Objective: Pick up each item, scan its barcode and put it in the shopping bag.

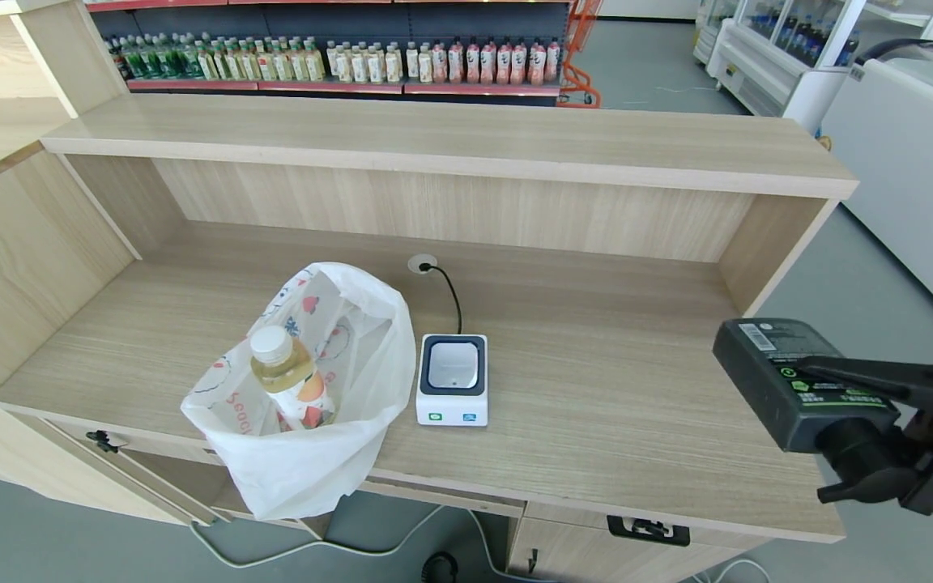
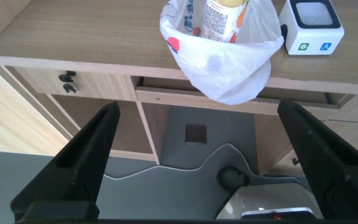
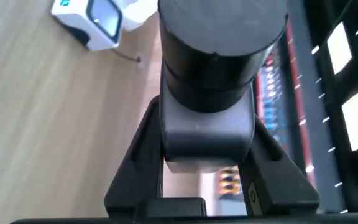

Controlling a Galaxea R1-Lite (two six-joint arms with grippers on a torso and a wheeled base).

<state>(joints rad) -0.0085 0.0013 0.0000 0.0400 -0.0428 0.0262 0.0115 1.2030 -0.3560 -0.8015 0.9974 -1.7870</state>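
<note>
My right gripper [image 1: 847,429] is shut on a black bottle [image 1: 798,385] with a dark cap and a green and white label, held sideways above the counter's right end. The wrist view looks down on the black bottle [image 3: 213,81] clamped between the fingers [image 3: 135,174]. A white shopping bag [image 1: 304,405] stands at the counter's front left with a yellow drink bottle [image 1: 292,376] upright inside it. The white barcode scanner [image 1: 452,379] sits just right of the bag. My left gripper [image 2: 197,162] is held open and empty in front of the counter, pointing forward.
A black cable [image 1: 449,295] runs from the scanner to a grommet at the back of the wooden counter [image 1: 596,389]. A raised shelf [image 1: 434,138] walls in the back and sides. Drawers [image 2: 79,84] sit under the counter front. Store shelves and freezers stand beyond.
</note>
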